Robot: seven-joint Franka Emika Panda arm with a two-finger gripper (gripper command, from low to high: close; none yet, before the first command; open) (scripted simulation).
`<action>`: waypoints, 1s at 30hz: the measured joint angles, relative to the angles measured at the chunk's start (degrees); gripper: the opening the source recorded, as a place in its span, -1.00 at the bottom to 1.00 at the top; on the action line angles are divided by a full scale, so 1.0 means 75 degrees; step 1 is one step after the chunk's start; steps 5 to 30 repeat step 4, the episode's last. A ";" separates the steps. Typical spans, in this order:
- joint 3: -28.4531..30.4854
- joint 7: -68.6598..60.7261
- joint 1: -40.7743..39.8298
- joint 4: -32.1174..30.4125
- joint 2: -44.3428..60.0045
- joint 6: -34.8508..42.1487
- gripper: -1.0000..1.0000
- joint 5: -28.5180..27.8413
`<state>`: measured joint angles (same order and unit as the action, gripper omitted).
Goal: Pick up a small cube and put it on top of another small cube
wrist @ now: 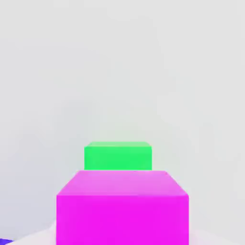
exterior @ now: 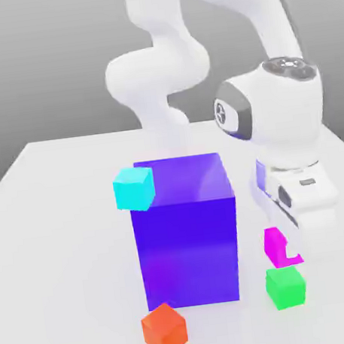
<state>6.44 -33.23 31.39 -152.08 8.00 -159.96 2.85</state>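
Note:
The small magenta cube point(exterior: 273, 244) is between the fingers of my gripper point(exterior: 285, 252), which is shut on it; one finger covers part of its face. In the hand view the magenta cube point(wrist: 122, 210) looms close, with the small green cube point(wrist: 118, 157) just beyond it. In the exterior view the green cube point(exterior: 285, 288) rests on the white table point(exterior: 59, 219), directly in front of and just below the magenta cube. I cannot tell whether the magenta cube is off the table.
A big blue-purple cube point(exterior: 186, 230) stands close to the gripper on the exterior view's left. A small cyan cube point(exterior: 134, 188) is at its upper left corner. A small orange-red cube point(exterior: 164, 331) lies near the table's front.

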 joint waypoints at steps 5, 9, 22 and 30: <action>-0.0053 -0.0050 -0.0036 0.0010 0.0240 -0.0224 1.00 0.0076; -0.0053 -0.0050 -0.0036 0.0010 0.0240 -0.0224 1.00 0.0076; -0.0053 -0.0050 -0.0036 0.0010 0.0240 -0.0224 1.00 0.0076; -0.0053 -0.0050 -0.0036 0.0010 0.0240 -0.0224 1.00 0.0076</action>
